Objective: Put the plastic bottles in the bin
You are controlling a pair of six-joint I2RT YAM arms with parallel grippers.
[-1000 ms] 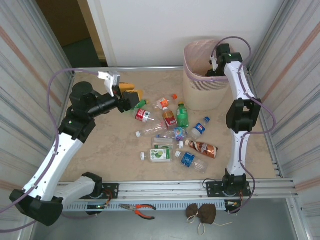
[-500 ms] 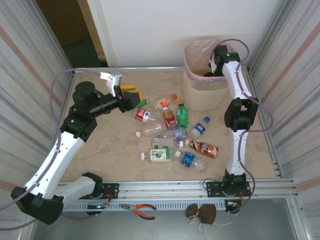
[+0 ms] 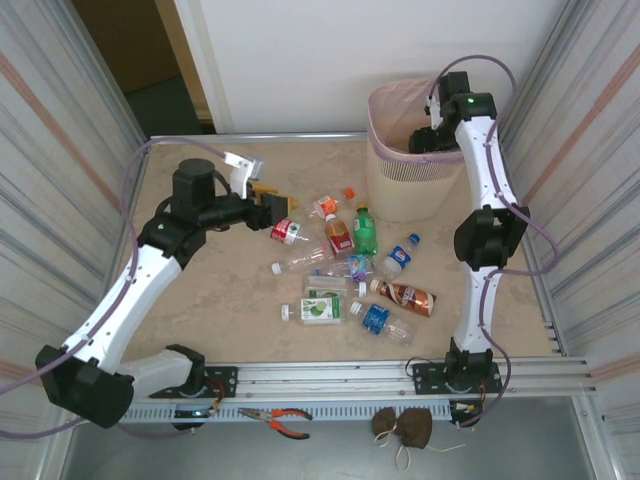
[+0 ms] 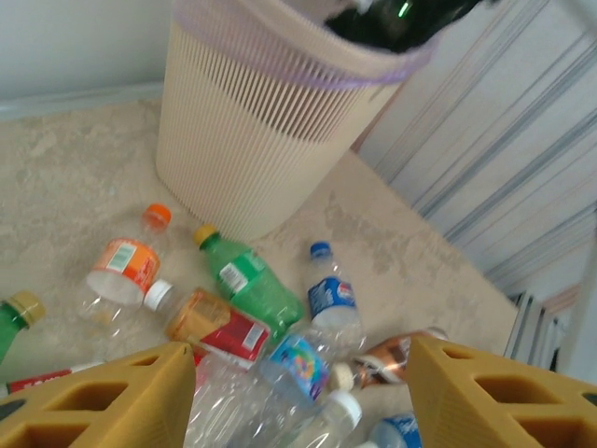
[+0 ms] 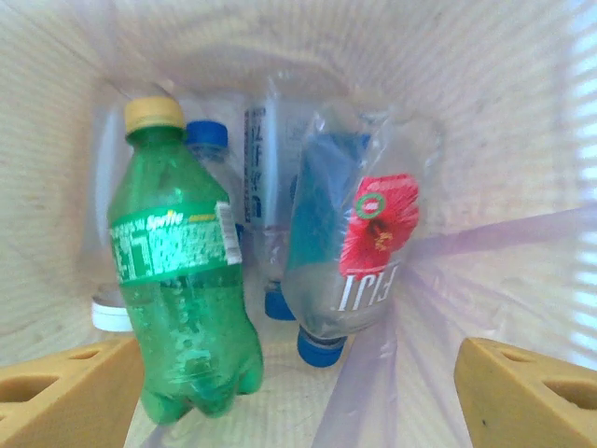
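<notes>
Several plastic bottles point(image 3: 340, 262) lie scattered mid-table. My left gripper point(image 3: 277, 208) hangs open at the pile's left edge. Between and below its yellow fingers point(image 4: 121, 397) lie a clear bottle with a coloured label point(image 4: 298, 364), a green bottle point(image 4: 247, 280) and a blue-labelled one point(image 4: 333, 299); it holds nothing point(image 4: 298, 373). The beige bin point(image 3: 400, 185) with its pink liner stands at the back right point(image 4: 252, 121). My right gripper point(image 3: 425, 140) is inside it, open point(image 5: 298, 373). Inside lie a green Sprite bottle point(image 5: 182, 280), an upside-down Fiji bottle point(image 5: 350, 252) and others.
Red-handled pliers point(image 3: 278, 418) and a brown pouch point(image 3: 403, 425) lie in front of the rail at the near edge. Corrugated metal walls close in both sides. An orange-capped bottle lies near the bin's foot.
My left arm has lowered its gripper. My right wrist has shifted slightly up and back over the bin.
</notes>
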